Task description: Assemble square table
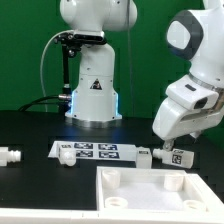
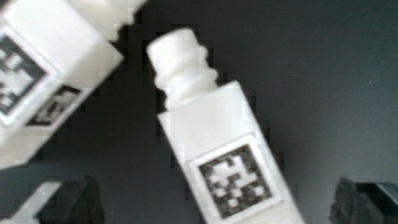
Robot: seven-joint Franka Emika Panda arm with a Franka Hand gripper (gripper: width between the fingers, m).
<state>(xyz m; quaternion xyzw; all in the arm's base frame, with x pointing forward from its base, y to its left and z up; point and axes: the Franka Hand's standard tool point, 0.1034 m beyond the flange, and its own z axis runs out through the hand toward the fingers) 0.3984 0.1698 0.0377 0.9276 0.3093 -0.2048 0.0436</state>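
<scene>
A white table leg (image 2: 214, 140) with a black-and-white tag and a ridged end fills the middle of the wrist view. It lies on the dark table between my two dark fingertips (image 2: 71, 202), which stand wide apart and do not touch it. My gripper (image 2: 222, 208) is open. A second tagged leg (image 2: 54, 75) lies close beside the first. In the exterior view my gripper (image 1: 163, 142) hangs just above two legs (image 1: 178, 155) (image 1: 145, 156) at the exterior view's right. The white square tabletop (image 1: 150, 195), with raised corner sockets, lies in front of them.
The marker board (image 1: 90, 151) lies flat in the middle of the table. Another small white part (image 1: 8, 156) rests at the exterior view's far left. The robot's base (image 1: 92, 95) stands behind the marker board.
</scene>
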